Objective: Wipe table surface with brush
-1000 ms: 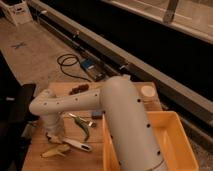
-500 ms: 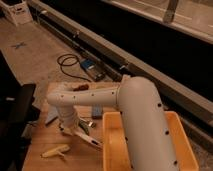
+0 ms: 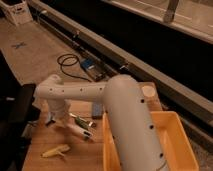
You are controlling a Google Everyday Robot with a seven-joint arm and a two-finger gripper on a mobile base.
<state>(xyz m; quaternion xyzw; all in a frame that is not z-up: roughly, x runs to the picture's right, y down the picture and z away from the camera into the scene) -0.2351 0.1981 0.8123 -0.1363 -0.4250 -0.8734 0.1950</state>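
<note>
A Google Everyday Robot's white arm [image 3: 125,115] reaches across to the left side of a wooden butcher-block table surface [image 3: 85,156], its gripper [image 3: 56,119] hanging low over the far-left part of the boards. The slim white brush [image 3: 79,131] is held angled above the wood just right of and nearer than the gripper, one end running up to the tool. The gripper has hold of the brush.

A green curved item [image 3: 83,120] sits just beyond the brush. A pale yellow banana-shaped object [image 3: 55,150] lies apart, near the left front of the table. A yellow plastic tray [image 3: 187,150] fills the right side, and a small white cup [image 3: 147,91] stands at the far right corner.

The wiping stroke looks to be at hand, with the brush raised a little over the table. The next move calls for dragging the brush across bare wood while keeping it pressed flat, steering clear of the green item and the tray's rim.
</note>
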